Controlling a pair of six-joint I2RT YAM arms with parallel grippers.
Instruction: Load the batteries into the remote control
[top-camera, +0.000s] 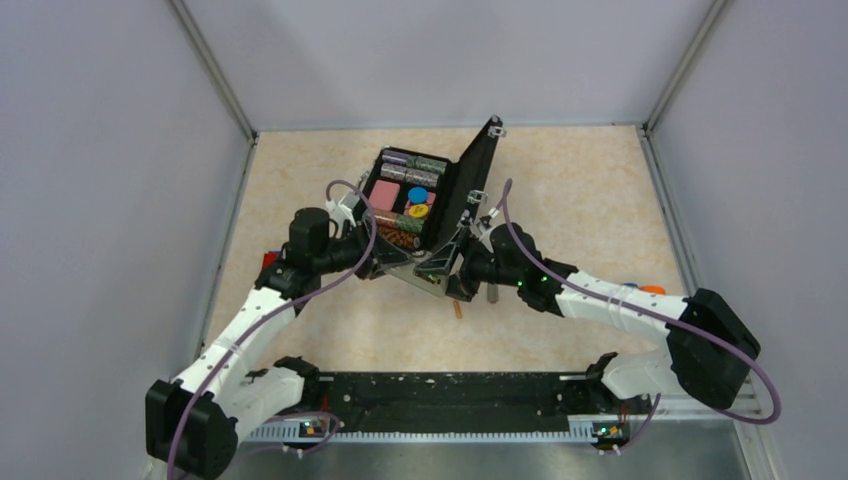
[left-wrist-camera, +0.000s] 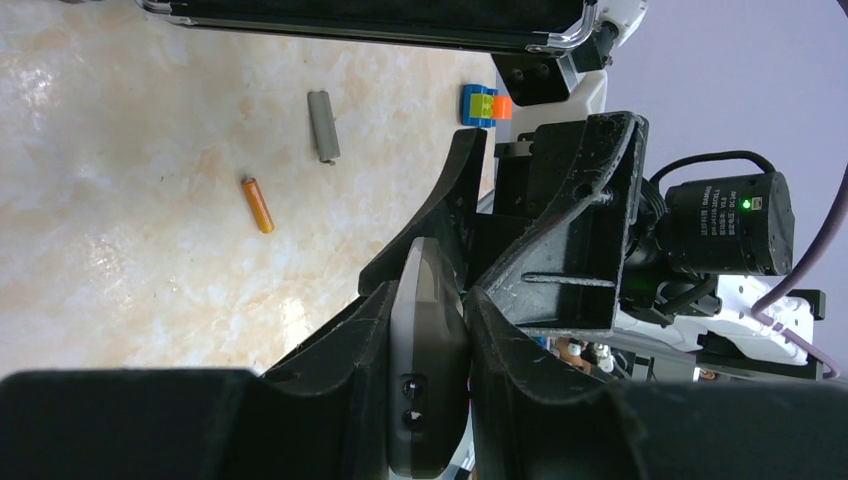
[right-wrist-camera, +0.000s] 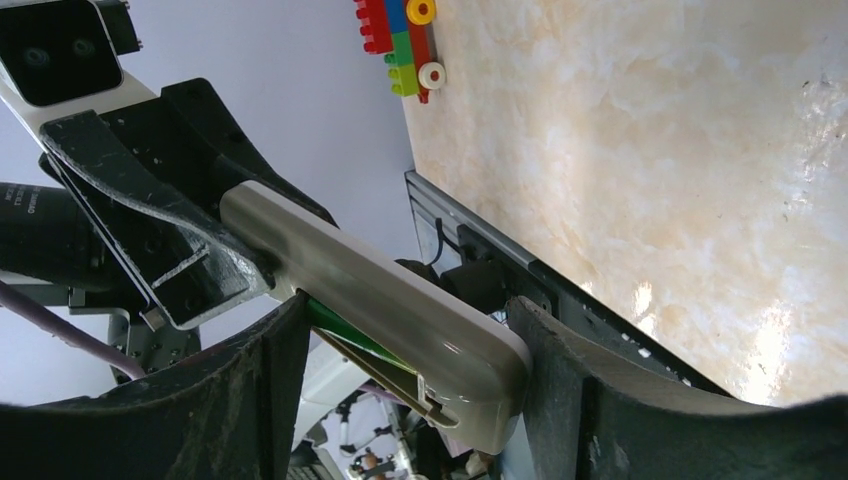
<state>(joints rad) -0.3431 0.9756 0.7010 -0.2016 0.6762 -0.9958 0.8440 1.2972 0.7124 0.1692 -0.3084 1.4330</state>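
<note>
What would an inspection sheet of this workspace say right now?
Surface: beige marbled table, no spills seen.
Job's things: remote control held off the table; green battery shows at its underside; orange battery lies loose on the table.
Clutter: open black case of poker chips; grey strip, perhaps the battery cover; block toys.
Grippers: left gripper shut on the remote control; right gripper straddles its end, grip unclear.
Cables: purple cables loop free, none seen snagged.
Surroundings: grey walls; cluttered room with equipment past the table's edge.

No text can be read; the white lettering on the black gripper motor (left-wrist-camera: 728, 225) is too small to be made out.
</note>
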